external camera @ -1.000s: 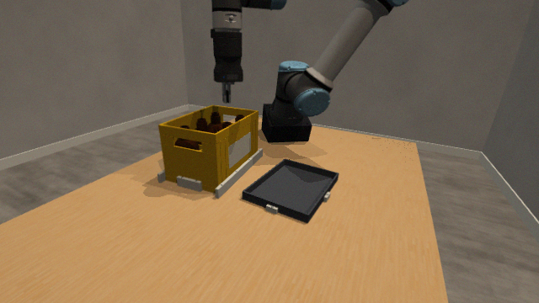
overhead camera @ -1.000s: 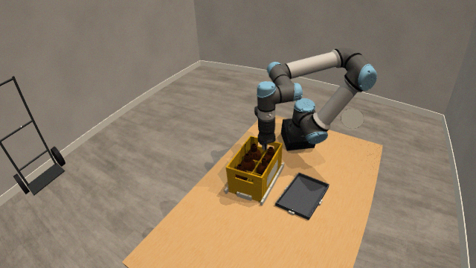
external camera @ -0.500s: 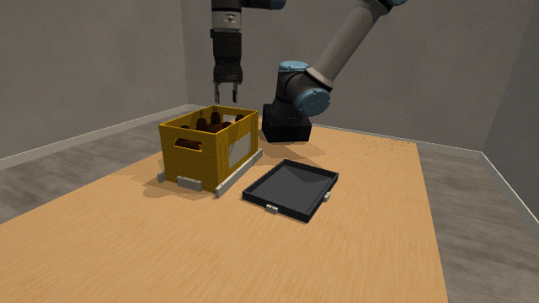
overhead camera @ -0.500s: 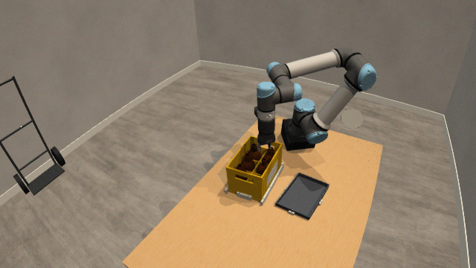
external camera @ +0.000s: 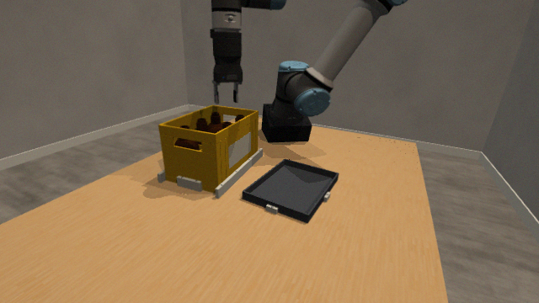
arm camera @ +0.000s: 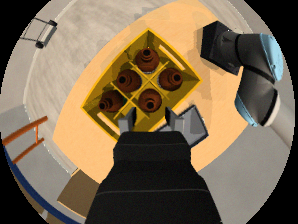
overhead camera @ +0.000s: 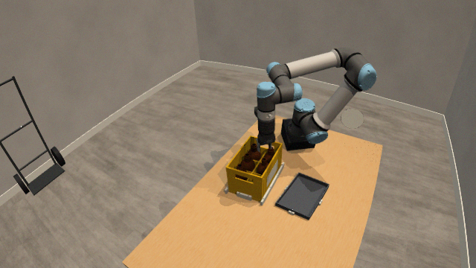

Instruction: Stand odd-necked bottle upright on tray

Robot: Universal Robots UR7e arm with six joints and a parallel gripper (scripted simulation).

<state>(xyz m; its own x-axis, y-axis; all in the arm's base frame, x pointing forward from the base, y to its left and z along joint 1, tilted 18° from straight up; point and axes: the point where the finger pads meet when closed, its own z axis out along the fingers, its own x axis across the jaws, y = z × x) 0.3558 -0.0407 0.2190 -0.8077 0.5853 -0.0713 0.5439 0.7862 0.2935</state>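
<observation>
Exterior view shows a pale wood table (overhead camera: 223,223) (external camera: 236,252) (arm camera: 75,135) with fine grain, standing in a room of plain grey walls (overhead camera: 123,33) (external camera: 105,55) with a light baseboard (overhead camera: 141,97) (external camera: 126,120) along their foot. Grey wood-look planks make up the floor (overhead camera: 93,156) (external camera: 46,185). Small dark specks dot the far part of the tabletop, and soft shadows fall around the yellow crate (overhead camera: 242,186) (external camera: 189,162) (arm camera: 91,109), which stands upright between low grey strips. Five brown bottles stand in its compartments, best seen from the wrist; which neck differs cannot be told. Near the crate, the dark tray (overhead camera: 303,195) (external camera: 290,189) (arm camera: 197,127) lies flat with nothing on it. The gripper (overhead camera: 264,148) (external camera: 226,102) (arm camera: 150,112) hangs above the crate, fingers wide apart, holding nothing. Behind them, the arm's black base (overhead camera: 286,139) (external camera: 286,134) (arm camera: 210,42) sits on the table. Well apart from the table, a hand truck (overhead camera: 46,179) (arm camera: 49,34) stands by the wall.

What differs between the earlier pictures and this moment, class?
The claw has turned about its upright axis; a second ago its fingers lined up one behind the other in the exterior view, now they show side by side. Nothing was gripped or released. The crate and tray stayed put.
</observation>
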